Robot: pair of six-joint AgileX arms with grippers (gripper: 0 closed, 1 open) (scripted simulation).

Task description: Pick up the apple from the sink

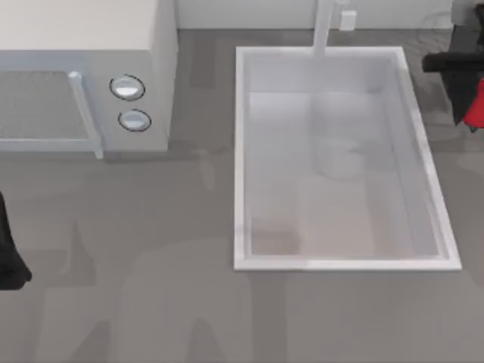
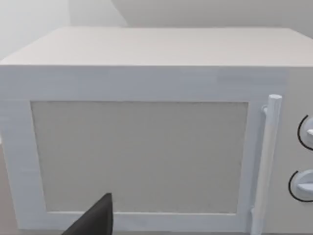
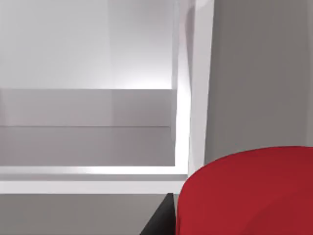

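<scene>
Your left gripper [image 1: 11, 257] sits parked at the near left edge, grip unreadable. Farther off, the microwave [image 1: 91, 76] faces it. Far right, your right gripper [image 1: 470, 98] clasps the apple [image 1: 476, 106] outside the sink [image 1: 240, 151].

No text, label, brand, number or sign is showing anywhere. The microwave [image 2: 146, 147] is presenting a blank door panel and plain white casing, and its two round knobs [image 1: 127, 88] are carrying no readable markings. The sink [image 1: 240, 151] is showing a bare white rim, and the apple [image 3: 249, 193] is showing plain unmarked red.
</scene>
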